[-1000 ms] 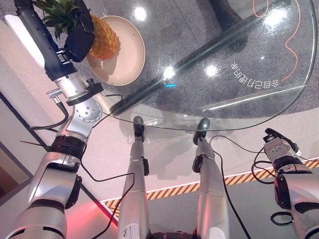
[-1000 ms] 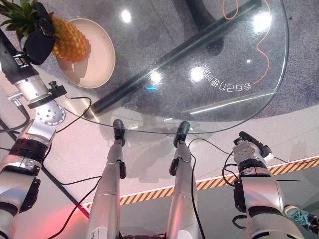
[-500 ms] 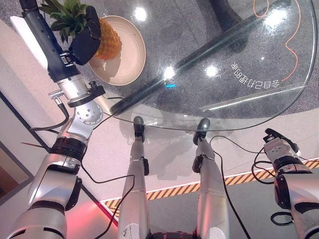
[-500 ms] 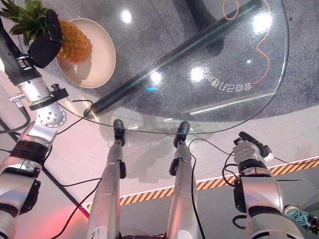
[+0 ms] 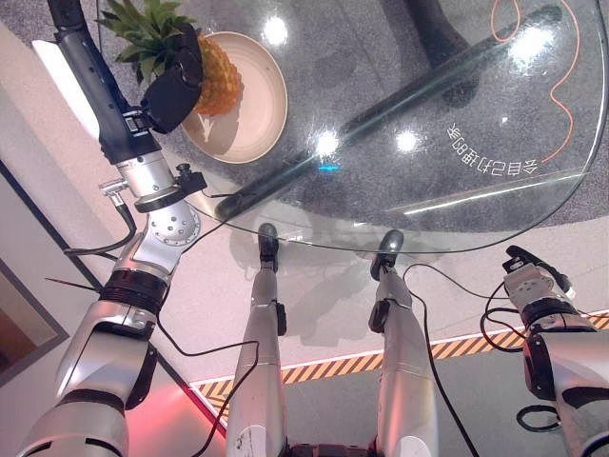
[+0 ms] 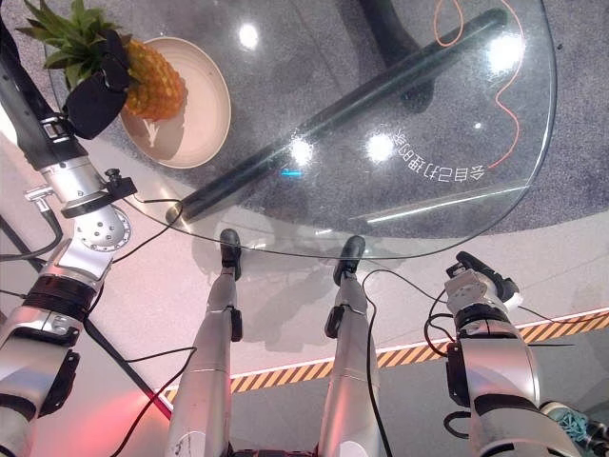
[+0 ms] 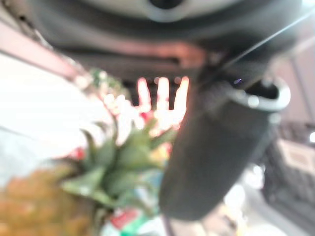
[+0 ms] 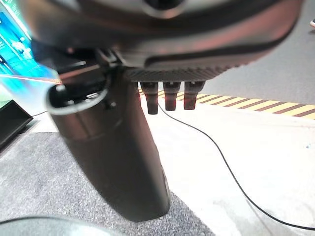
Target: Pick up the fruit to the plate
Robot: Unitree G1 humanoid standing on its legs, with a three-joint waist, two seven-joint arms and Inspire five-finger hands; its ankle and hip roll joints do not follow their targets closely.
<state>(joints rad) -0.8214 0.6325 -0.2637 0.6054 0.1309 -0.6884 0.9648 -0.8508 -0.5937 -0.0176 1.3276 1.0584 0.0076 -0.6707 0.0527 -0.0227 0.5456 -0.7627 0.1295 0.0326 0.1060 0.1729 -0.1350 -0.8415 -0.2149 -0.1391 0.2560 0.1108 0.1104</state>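
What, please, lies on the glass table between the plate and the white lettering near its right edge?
In the left eye view, nothing rests on the glass table between the plate and the white lettering; that stretch is bare.

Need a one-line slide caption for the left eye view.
Left robot hand hovers open by the pineapple on the beige plate on the round glass table.
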